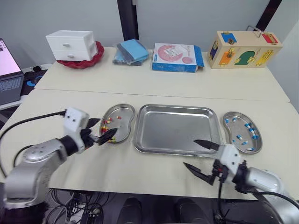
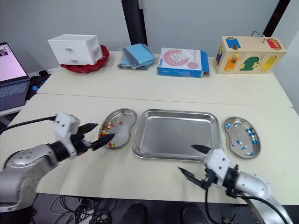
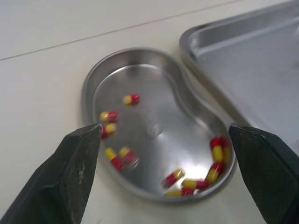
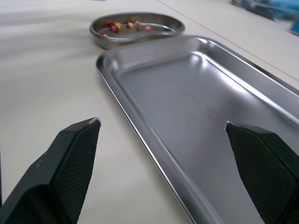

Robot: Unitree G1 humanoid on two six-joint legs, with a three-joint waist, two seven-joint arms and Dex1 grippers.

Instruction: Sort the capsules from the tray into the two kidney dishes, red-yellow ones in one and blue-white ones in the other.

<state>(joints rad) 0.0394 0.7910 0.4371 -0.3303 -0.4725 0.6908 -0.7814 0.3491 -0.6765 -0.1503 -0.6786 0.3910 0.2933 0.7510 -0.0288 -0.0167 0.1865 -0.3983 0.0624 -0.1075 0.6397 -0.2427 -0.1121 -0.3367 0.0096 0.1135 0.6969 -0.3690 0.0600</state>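
Lower left of the frame, the left tool (image 1: 106, 128) has its two black fingers spread apart, hovering by the left rim of a shiny steel kidney-shaped dish (image 1: 127, 113) that's got a bunch of red-yellow capsules (image 3: 215, 154) in it. Dead centre is the big rectangular steel tray (image 1: 175, 126) on the pale counter (image 1: 140, 168). Lower right, the right tool (image 1: 190, 153) is gaping too, straddling the tray's near edge. Far right, a second steel kidney dish (image 1: 239, 129) holds the blue-white capsules (image 1: 252, 132).

On your table (image 1: 154, 88) you have a tray (image 1: 173, 129) between the left kidney dish (image 1: 125, 122) and the right kidney dish (image 1: 240, 129), with a blue box (image 1: 176, 57) behind.
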